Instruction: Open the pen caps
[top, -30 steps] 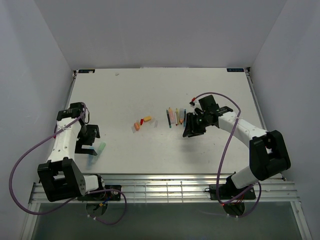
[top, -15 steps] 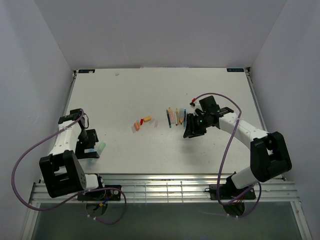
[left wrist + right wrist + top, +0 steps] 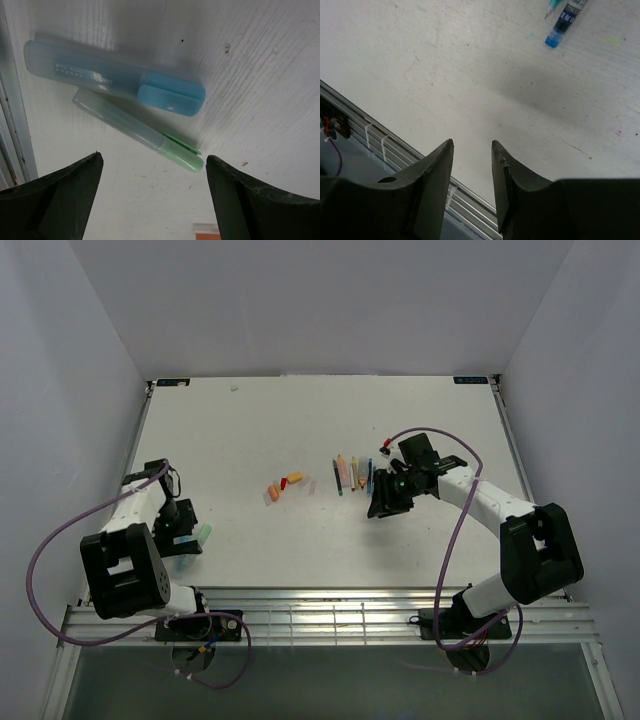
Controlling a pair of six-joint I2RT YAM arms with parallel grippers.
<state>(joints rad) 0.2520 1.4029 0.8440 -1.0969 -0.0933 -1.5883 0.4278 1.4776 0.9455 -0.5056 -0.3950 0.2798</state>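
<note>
Near the table's [image 3: 300, 430] left front edge, under the left gripper [image 3: 152, 162], lie a blue highlighter [image 3: 100, 72] and a green highlighter [image 3: 125, 125], side by side and apparently touching at the green one's uncapped end. The left gripper's fingers stand wide apart above them, holding nothing. In the left wrist view the blue one's long axis runs from upper left to right, dropping slightly, with the blue cap [image 3: 171, 97] at the right end. The green one slants more steeply, with the green cap [image 3: 184, 157] at lower right. Both look like light, rigid, smooth plastic. They are likely slippery and liable to skate on the table, and the caps are probably held by a snug friction fit. A firm hold across the barrel's narrow width at mid-length seems best, the other hold on the cap's flat sides, pulling straight along the axis. The right gripper [image 3: 472, 145] hovers over bare table just beside the row of pens [image 3: 352, 473], fingers slightly apart and empty.
</note>
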